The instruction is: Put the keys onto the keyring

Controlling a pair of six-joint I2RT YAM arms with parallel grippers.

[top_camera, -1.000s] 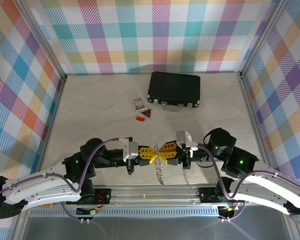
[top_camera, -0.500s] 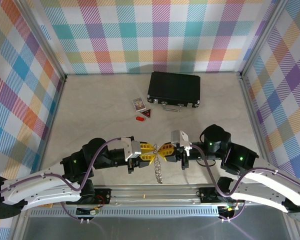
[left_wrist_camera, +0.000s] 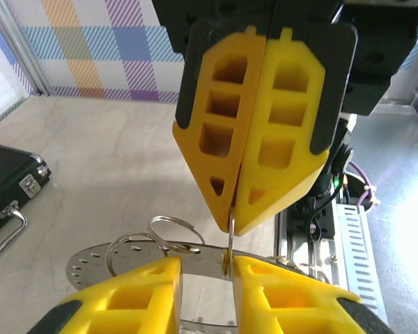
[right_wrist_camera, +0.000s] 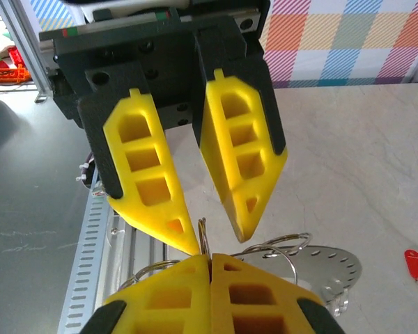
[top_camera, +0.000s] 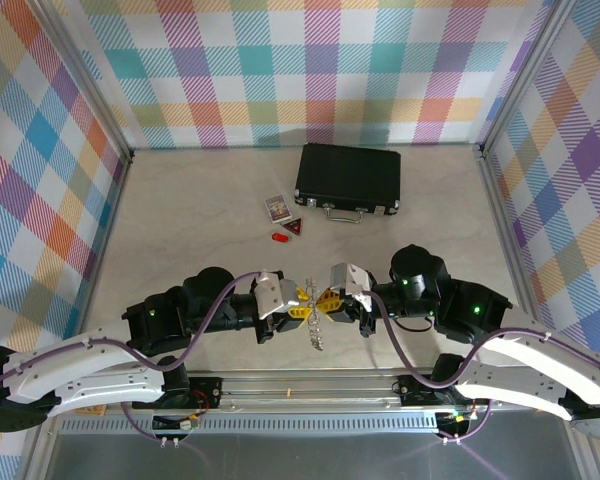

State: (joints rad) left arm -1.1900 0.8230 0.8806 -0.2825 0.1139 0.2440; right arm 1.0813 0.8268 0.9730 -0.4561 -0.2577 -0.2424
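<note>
Pinches a loop of the keyring in the pressed-together right claw, left claw spread around it, apparently steadying it for the red-headed key lying well apart on the worktop.

Found the keyring partly masked by the fingers of the left gripper, lower portion lost at the bottom edge. Recorded the black case cut off at the left edge. Could not read the card print; could not resolve the red key blade from overhead.
</note>
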